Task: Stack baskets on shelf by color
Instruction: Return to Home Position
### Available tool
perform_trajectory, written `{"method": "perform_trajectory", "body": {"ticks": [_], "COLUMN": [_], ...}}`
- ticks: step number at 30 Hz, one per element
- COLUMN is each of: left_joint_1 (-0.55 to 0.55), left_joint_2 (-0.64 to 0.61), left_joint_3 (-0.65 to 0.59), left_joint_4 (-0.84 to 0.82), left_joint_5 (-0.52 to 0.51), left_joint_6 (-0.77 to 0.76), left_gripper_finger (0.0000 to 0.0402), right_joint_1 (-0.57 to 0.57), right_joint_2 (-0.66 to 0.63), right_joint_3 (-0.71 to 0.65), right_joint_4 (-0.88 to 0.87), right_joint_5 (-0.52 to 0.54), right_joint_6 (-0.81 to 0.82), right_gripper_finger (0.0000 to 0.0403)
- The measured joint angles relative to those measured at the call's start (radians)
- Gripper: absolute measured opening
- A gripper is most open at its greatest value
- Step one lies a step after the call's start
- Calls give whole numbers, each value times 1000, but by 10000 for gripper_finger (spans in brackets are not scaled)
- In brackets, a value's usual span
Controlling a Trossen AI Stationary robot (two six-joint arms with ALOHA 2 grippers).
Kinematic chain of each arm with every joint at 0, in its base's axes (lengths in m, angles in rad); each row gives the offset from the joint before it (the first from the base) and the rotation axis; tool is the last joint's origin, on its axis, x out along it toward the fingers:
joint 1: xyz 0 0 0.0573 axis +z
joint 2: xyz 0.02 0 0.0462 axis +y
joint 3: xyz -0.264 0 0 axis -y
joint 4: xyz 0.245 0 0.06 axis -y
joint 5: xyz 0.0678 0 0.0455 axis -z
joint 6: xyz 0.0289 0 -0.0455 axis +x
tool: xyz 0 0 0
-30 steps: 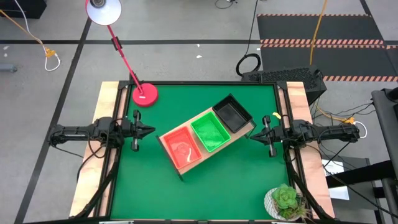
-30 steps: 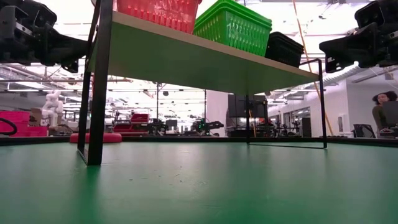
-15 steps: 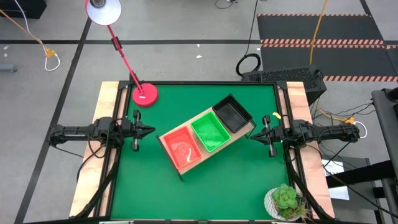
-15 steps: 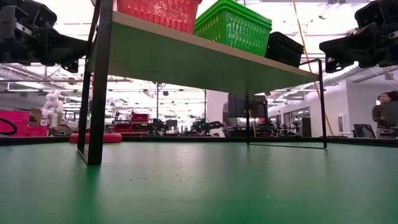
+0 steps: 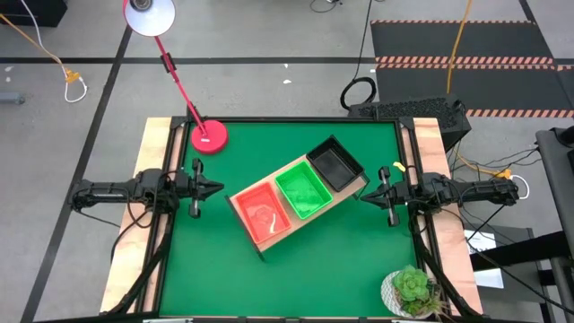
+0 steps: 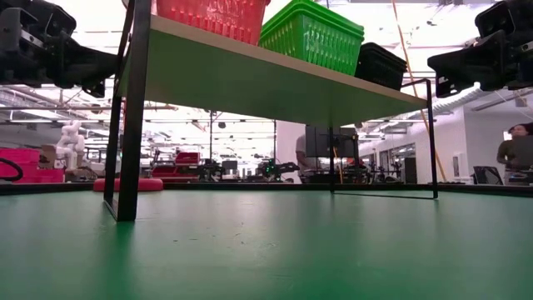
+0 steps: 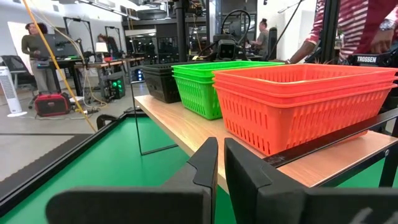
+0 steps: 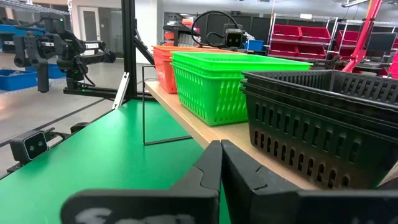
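Observation:
The shelf (image 5: pixel 305 222), a light wooden board on a thin black frame, stands slantwise in the middle of the green table. Three stacks of baskets rest on it in a row: orange-red (image 5: pixel 265 215), green (image 5: pixel 300 189), black (image 5: pixel 335 167). My left gripper (image 5: pixel 220 188) hangs level at the table's left edge, shut, pointing at the orange-red end (image 7: pixel 298 102). My right gripper (image 5: pixel 361 195) hangs level at the right edge, shut, pointing at the black end (image 8: pixel 317 124). Neither gripper has anything between its fingers, and both stand clear of the shelf.
A red desk lamp stands with its base (image 5: pixel 208 136) at the table's far left corner. A white pot with a green plant (image 5: pixel 411 292) sits at the near right corner. Pale wooden strips (image 5: pixel 151 152) line both side edges. People stand in the room beyond the table.

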Motion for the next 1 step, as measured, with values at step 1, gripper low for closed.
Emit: {"method": "perform_trajectory", "body": {"ticks": [1], "left_joint_1": [0], "left_joint_2": [0], "left_joint_3": [0], "left_joint_4": [0], "left_joint_5": [0], "left_joint_6": [0], "left_gripper_finger": [31], "right_joint_1": [0], "right_joint_2": [0], "right_joint_3": [0], "right_joint_4": [0], "right_joint_5": [0], "right_joint_6": [0], "right_gripper_finger": [0]}}
